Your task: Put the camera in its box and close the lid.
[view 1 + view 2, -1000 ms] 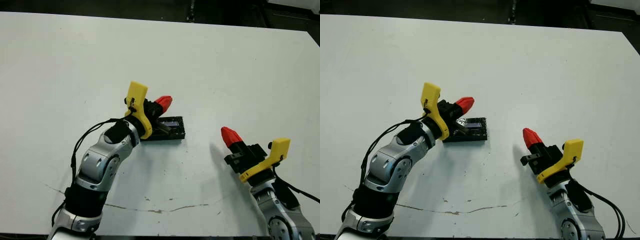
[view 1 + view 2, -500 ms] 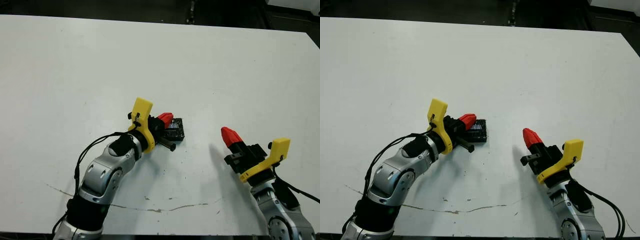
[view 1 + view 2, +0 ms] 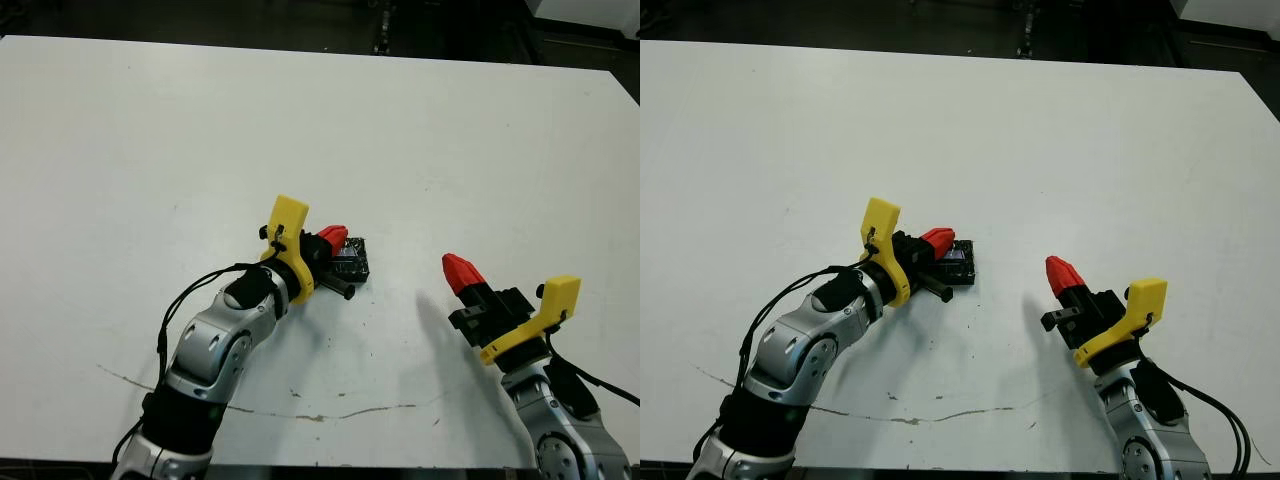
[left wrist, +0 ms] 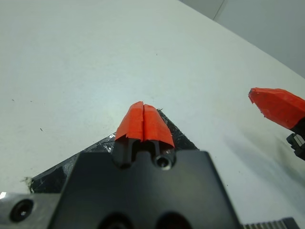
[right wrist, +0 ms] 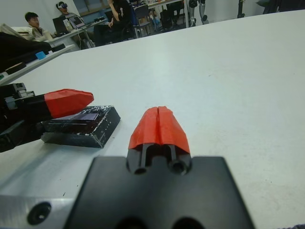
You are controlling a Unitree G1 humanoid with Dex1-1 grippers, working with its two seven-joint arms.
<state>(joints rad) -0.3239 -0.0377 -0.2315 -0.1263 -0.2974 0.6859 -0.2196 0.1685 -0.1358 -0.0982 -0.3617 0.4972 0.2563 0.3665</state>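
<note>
No text, label or number can be read anywhere.

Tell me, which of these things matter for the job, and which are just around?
For the job: box with a glossy bluish top; left gripper right at it; right gripper, off to the side.
Just around: table; people at desks beyond it.

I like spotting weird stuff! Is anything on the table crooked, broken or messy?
Nothing looks broken or spilled. The black box lies flat on the white table with the shut left gripper over it. The only odd bit is a thin, crack-like dark line across the table near the robot's edge.
</note>
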